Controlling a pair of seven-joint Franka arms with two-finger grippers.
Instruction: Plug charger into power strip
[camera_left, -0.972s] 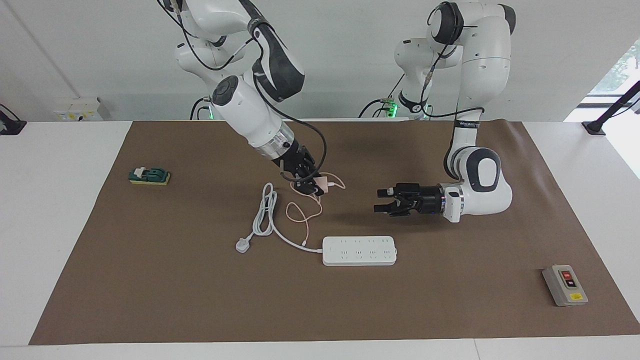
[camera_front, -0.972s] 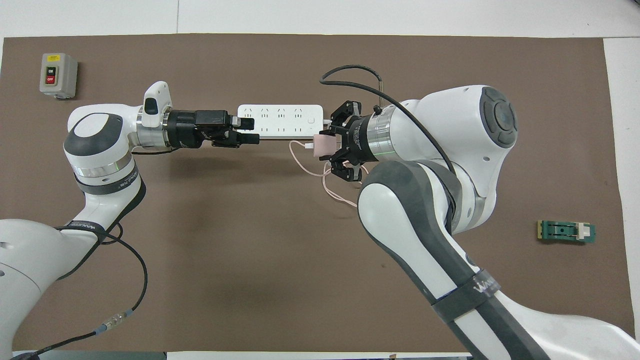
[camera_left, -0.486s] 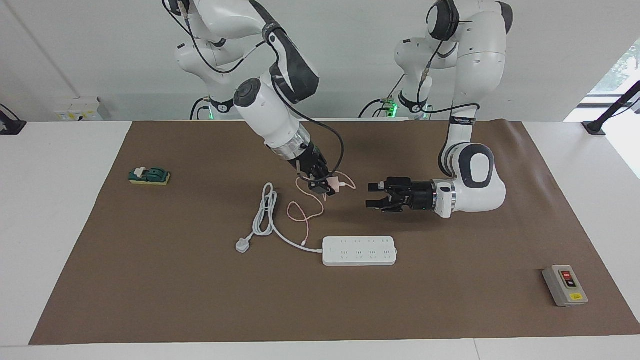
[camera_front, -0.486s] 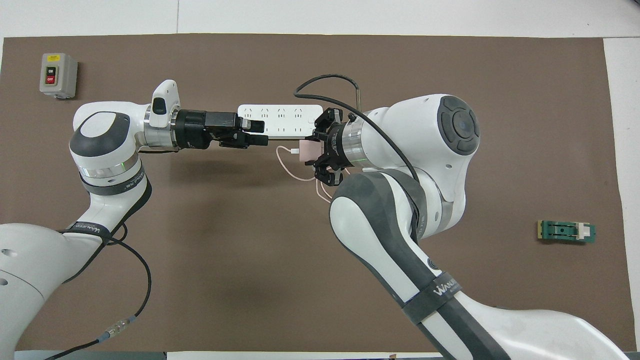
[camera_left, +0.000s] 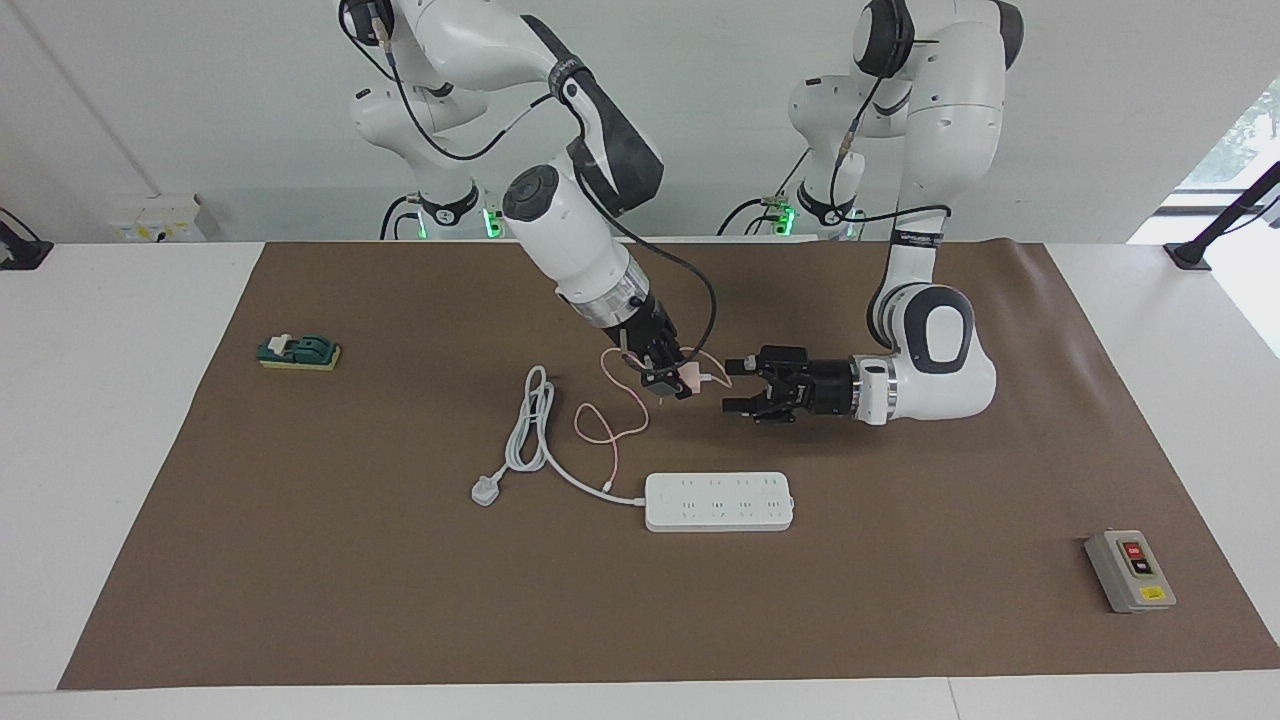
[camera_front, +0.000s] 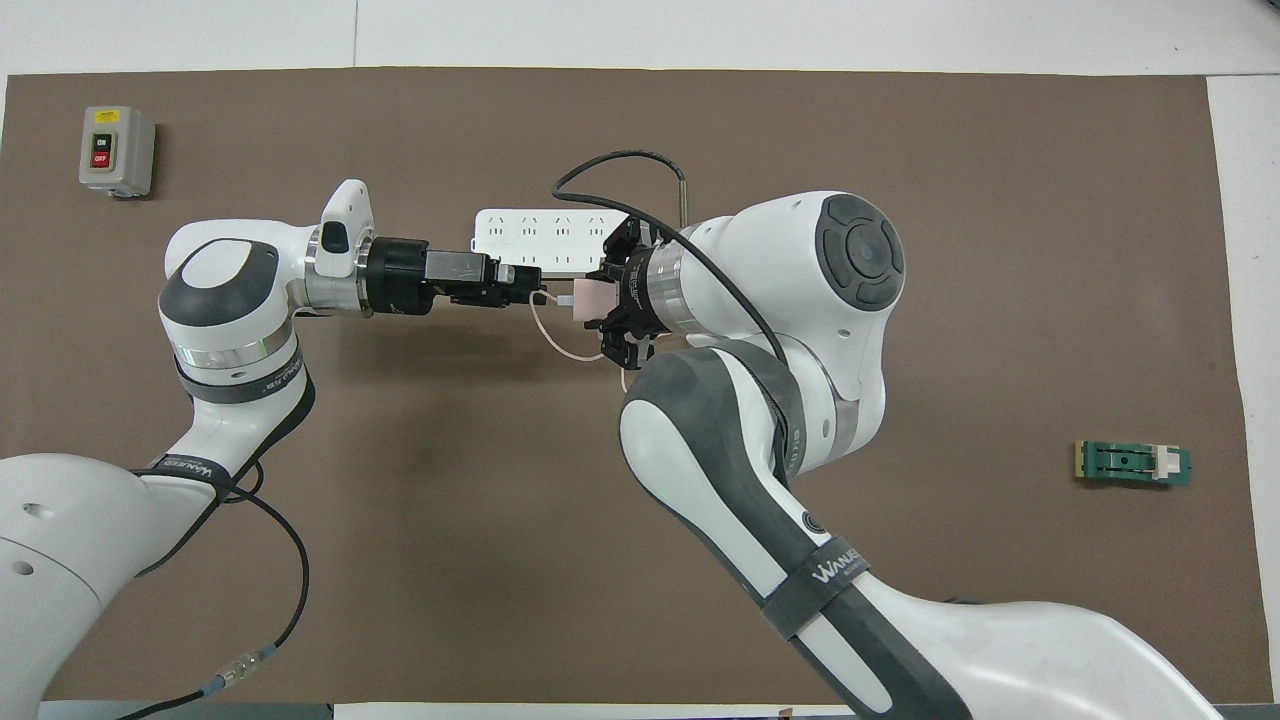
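Note:
My right gripper is shut on the pale pink charger and holds it in the air above the mat, over a spot nearer to the robots than the power strip. The charger's thin pink cable hangs down and loops on the mat. My left gripper is open, level, and points at the charger's cable end, a short gap away. In the overhead view the charger sits between my right gripper and my left gripper, which cover part of the power strip.
The strip's thick white cord ends in a grey-white plug toward the right arm's end. A grey button box lies near the left arm's end. A green block lies at the right arm's end.
My right gripper has carried the charger down and toward the left arm's end. My left gripper has moved toward the charger, so the gap between the two has closed.

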